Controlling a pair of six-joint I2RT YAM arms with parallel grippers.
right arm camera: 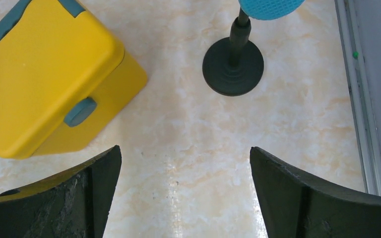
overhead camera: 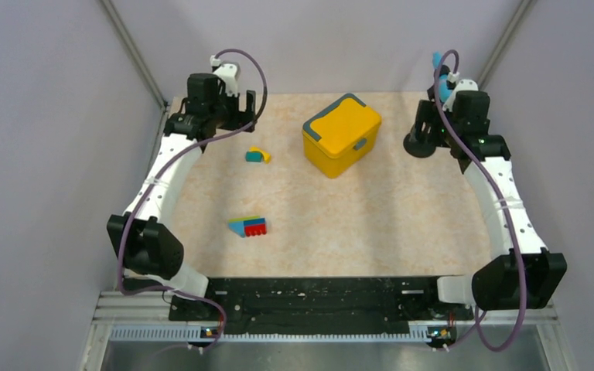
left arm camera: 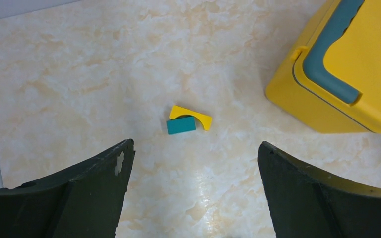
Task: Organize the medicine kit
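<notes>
Bases of both arms are sitting nearest the overhead camera, at 6 o'clock. From there I am reading the table point(overhead camera: 402, 224): the yellow kit box point(overhead camera: 341, 134) is standing at about 12 o'clock of centre with its lid down. A small teal-and-yellow piece point(overhead camera: 258, 155) is lying at 9 o'clock of the box, apart from it. A striped blue, red and yellow piece point(overhead camera: 250, 226) is lying further toward 7 o'clock. Both arms are reaching to the far corners, probably parked wide so the box and pieces stay unobstructed.

Left wrist view: the left gripper point(left arm camera: 193, 168) is hovering with its jaws spread wide and nothing between them. The teal-and-yellow piece is lying just ahead at 12 o'clock, the yellow arch resting against the teal block. The box corner is filling 2 o'clock. I am judging this pose as lined up on that piece.

Right wrist view: the right gripper point(right arm camera: 186, 171) is also hanging with jaws spread and empty. The box is showing at 10 o'clock, its teal latch point(right arm camera: 80, 111) facing the fingers. A black stand point(right arm camera: 233, 66) carrying a blue disc point(right arm camera: 269, 7) is standing at 1 o'clock.

With the lid shut and two pieces lying outside, I am reading the kit as not yet fully organized.
</notes>
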